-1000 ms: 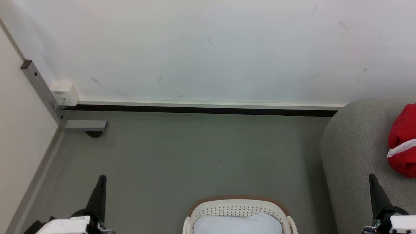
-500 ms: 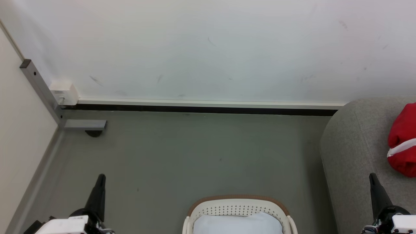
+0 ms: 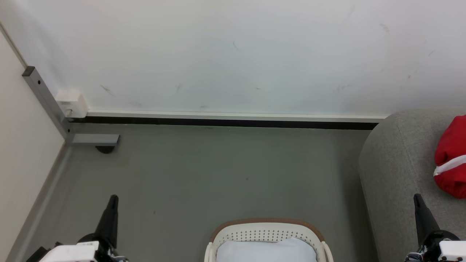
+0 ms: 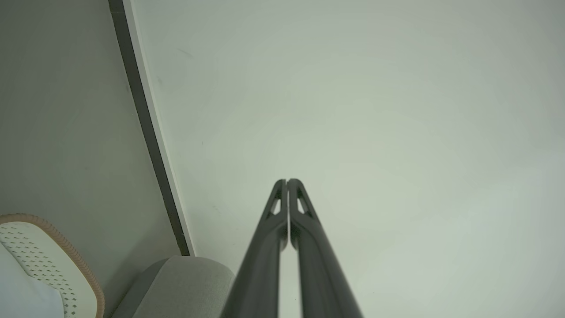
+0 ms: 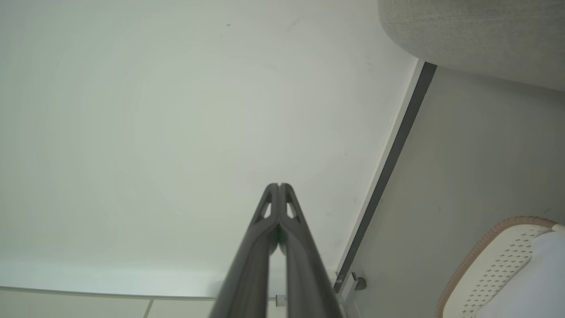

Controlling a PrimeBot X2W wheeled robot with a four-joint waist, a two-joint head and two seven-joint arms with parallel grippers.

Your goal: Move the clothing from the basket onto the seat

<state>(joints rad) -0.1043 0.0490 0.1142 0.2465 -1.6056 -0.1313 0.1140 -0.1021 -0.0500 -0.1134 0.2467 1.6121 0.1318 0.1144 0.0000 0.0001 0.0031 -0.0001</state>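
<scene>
The clothing [image 3: 450,160], one bunched red garment with a white stripe, lay on the seat [image 3: 397,163] at the head view's right edge, partly cut off there. The seat stood on the grey floor [image 3: 218,174]. The basket [image 3: 267,222] sat on that floor near it, a pale cloth [image 3: 265,251] in its visible part. The left gripper [image 3: 113,202] and the right gripper [image 3: 418,201] had their fingers pressed together, empty, apart from both. The carrying looked done or nearly so. Next came a check of the basket's hidden part for a second red garment.
</scene>
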